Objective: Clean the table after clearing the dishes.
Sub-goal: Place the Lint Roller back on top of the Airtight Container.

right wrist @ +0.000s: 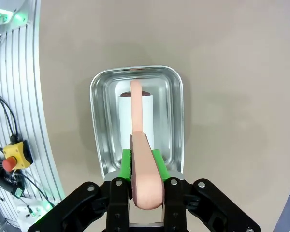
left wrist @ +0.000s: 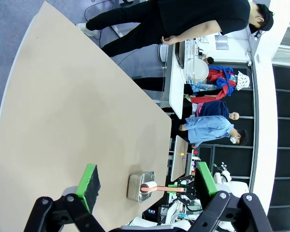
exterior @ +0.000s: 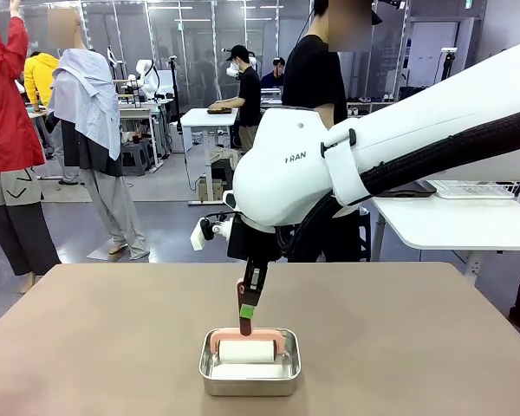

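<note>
The beige-brown table (exterior: 104, 347) carries a small steel pan (exterior: 206, 374) near its front middle. In the pan lies a white roller (exterior: 247, 351) with a pink handle (exterior: 245, 314) that rises steeply. My right gripper (exterior: 248, 305) reaches in from the right and is shut on that handle. The right wrist view shows the green pads (right wrist: 127, 159) clamped on the handle (right wrist: 137, 121) above the pan (right wrist: 99, 121). My left gripper (left wrist: 146, 169) hangs open above the table (left wrist: 77, 106), well away from the pan (left wrist: 135, 186). The dishes are on a white table in the background.
A person in black (exterior: 316, 78) stands at the table's far side. A white table (exterior: 451, 225) stands behind at the right. A pale rail with cables and a red stop button (right wrist: 9, 162) runs along the table's near edge.
</note>
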Available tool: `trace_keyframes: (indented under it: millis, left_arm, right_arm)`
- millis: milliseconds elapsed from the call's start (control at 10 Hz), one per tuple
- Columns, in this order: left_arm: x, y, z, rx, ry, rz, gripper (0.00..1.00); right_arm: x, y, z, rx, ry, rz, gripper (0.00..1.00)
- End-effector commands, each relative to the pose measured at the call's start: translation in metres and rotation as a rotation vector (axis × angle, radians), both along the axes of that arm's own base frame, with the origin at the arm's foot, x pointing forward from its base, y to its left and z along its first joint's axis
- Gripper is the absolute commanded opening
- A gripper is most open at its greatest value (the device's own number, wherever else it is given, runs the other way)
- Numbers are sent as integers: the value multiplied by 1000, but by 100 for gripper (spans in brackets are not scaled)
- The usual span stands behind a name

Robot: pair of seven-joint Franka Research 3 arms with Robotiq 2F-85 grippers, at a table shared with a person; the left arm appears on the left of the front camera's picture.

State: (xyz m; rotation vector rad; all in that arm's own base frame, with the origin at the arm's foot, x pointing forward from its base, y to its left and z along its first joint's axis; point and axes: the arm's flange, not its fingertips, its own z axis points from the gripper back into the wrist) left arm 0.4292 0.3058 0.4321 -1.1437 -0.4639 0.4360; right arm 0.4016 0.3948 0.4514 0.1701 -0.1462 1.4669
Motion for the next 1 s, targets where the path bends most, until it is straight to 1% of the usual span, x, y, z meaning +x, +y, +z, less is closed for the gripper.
trace_keyframes:
  millis: [0,100,300,500,600,700,800,900]
  left_arm:
    - [-3,2,3,-1,-3,-11,100]
    - [-3,2,3,-1,-3,-11,100]
    - [-3,2,3,-1,-3,-11,100]
    - [-3,2,3,-1,-3,-11,100]
    - [-3,2,3,-1,-3,-11,100]
    - [-3,2,3,-1,-3,-11,100]
    - [-3,2,3,-1,-3,-11,100]
    - [-3,2,3,-1,-3,-11,100]
  right_arm:
    - [20,4,-12,19,-4,20,21]
    - [25,5,-19,46,20,35,21]
    - [38,7,-32,30,32,8,21]
    - [46,6,-34,6,20,15,21]
    - [53,2,-37,3,18,-4,21]
    - [55,-2,-37,19,17,-8,49]
    - [56,-7,-33,26,7,-11,57]
    - [57,-10,-30,21,-3,-14,84]
